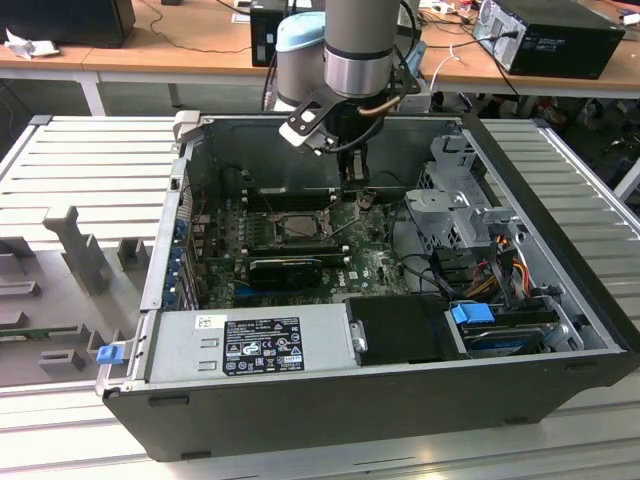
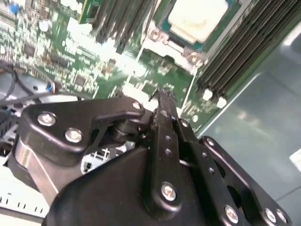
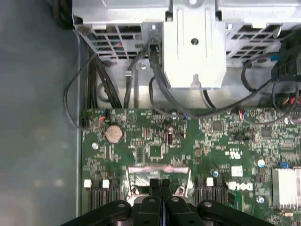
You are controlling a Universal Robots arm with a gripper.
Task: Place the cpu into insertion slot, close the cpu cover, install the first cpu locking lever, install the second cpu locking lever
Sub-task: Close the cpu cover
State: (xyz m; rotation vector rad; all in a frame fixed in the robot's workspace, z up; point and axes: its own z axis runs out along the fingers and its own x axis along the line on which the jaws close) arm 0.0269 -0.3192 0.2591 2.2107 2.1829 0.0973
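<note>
While closed, end effector (image 3: 161,184) near cpu cover (image 3: 159,169)

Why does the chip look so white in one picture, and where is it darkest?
In the second wrist view, light washes the small square silver cpu almost white, with glare on the green circuit board nearby; in the first wrist view the silver metal bracket shines brightly; in the exterior view the black computer case is shadowed inside.

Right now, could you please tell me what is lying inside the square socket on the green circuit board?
The flat square chip with a dull silver top lies in it, framed by the silver metal plate. The contacts beneath are covered.
</note>
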